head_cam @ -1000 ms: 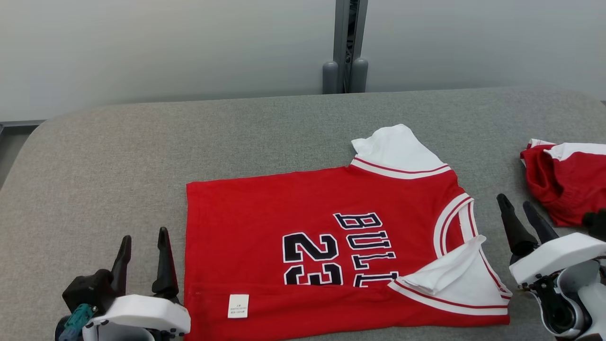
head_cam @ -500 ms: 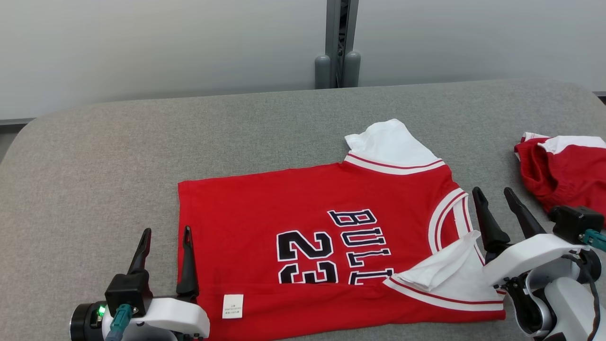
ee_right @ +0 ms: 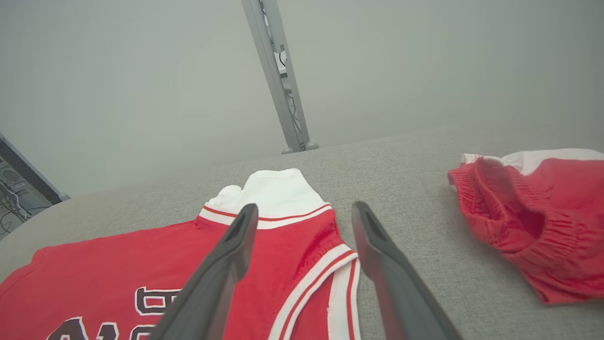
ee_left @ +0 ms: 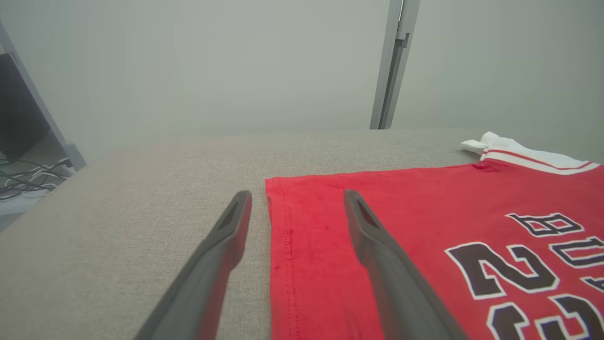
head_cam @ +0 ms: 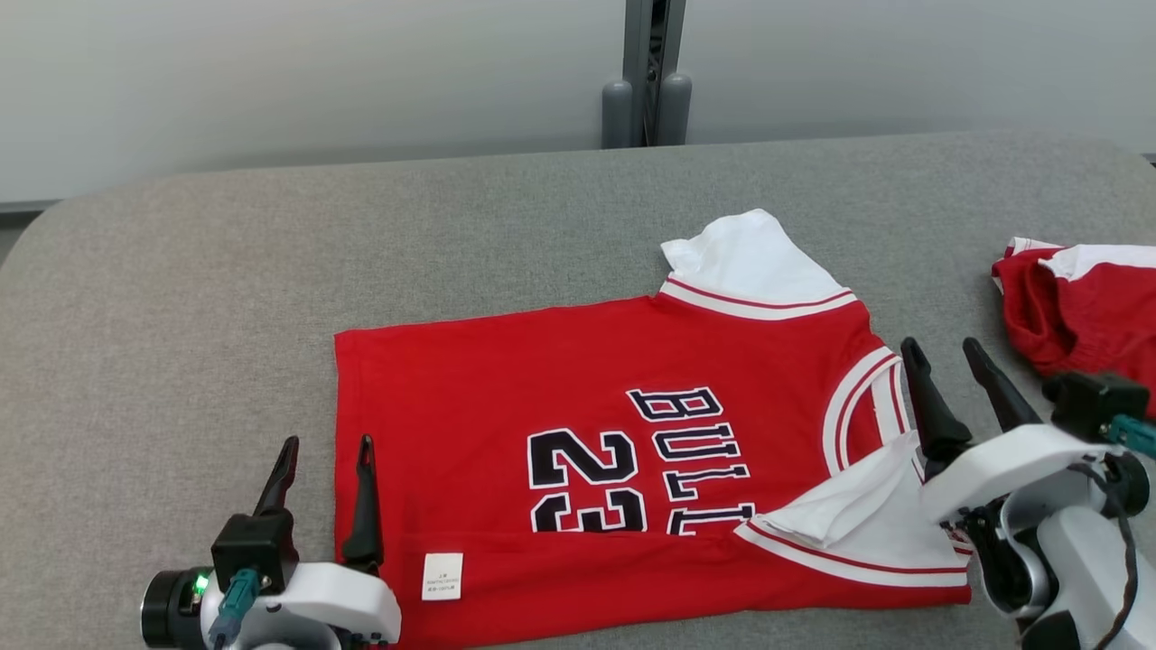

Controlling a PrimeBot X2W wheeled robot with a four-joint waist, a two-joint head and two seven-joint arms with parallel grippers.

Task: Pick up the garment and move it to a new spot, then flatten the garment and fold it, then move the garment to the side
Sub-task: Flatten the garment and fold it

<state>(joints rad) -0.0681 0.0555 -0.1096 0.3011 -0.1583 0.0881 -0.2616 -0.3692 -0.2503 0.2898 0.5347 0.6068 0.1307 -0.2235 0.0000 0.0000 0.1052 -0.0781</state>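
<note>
The garment (head_cam: 578,397) is a red jersey with white sleeves and black "BULLS 23" lettering, spread flat on the grey table with its collar to the right and its near edge folded over. My left gripper (head_cam: 327,447) stands open at the jersey's hem on the left, one finger over the red cloth (ee_left: 321,245) and one over bare table. My right gripper (head_cam: 946,350) stands open above the collar (ee_right: 325,283) at the jersey's right end, holding nothing.
A second red and white garment (head_cam: 1084,316) lies bunched at the table's right edge, close to my right wrist; it also appears as red shorts (ee_right: 533,222). A grey post (head_cam: 647,81) stands behind the table (head_cam: 226,271). Bare grey surface lies to the left and far side.
Both grippers have moved inward above the table toward the jersey's ends and stayed open. The head camera shifted a little. The jersey lies as before.
</note>
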